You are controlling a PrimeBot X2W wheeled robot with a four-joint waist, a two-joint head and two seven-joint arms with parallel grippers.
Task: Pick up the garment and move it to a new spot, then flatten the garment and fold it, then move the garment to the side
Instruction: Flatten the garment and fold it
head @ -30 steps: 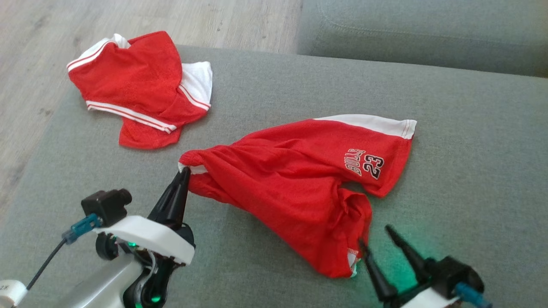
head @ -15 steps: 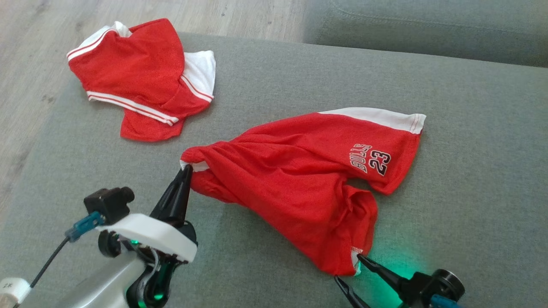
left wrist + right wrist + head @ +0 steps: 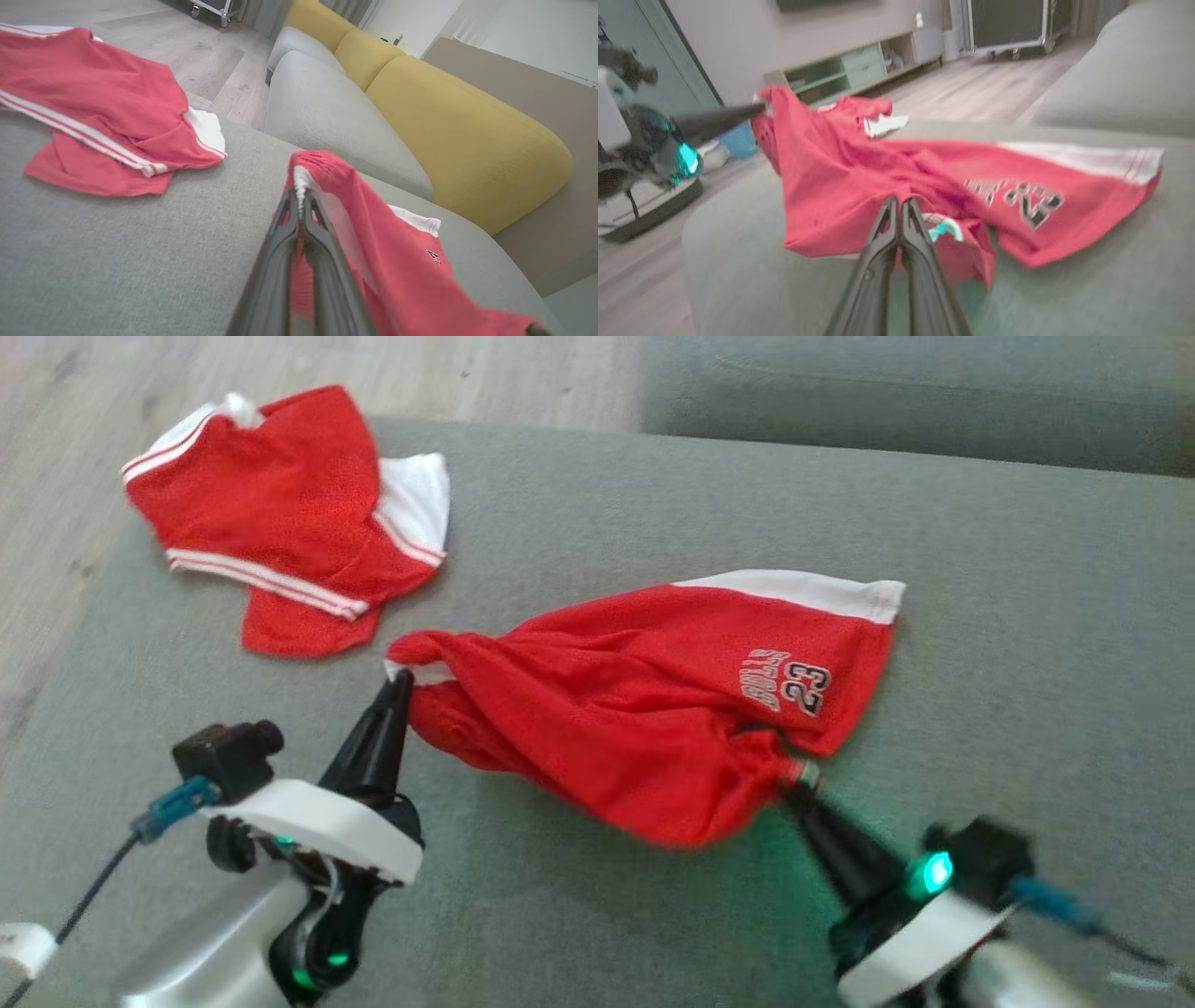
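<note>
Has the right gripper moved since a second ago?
Yes. The right gripper has closed on the red mesh shorts' hem and shifted forward, nearer their still number print.

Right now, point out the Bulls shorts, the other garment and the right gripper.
Bulls shorts (image 3: 653,709), head view, red middle panel.
other garment (image 3: 280,513), head view, red centre.
right gripper (image 3: 794,786), head view, shut fingertips.

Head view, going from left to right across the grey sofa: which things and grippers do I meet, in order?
striped red garment → left gripper → red shorts marked 23 → right gripper
</note>
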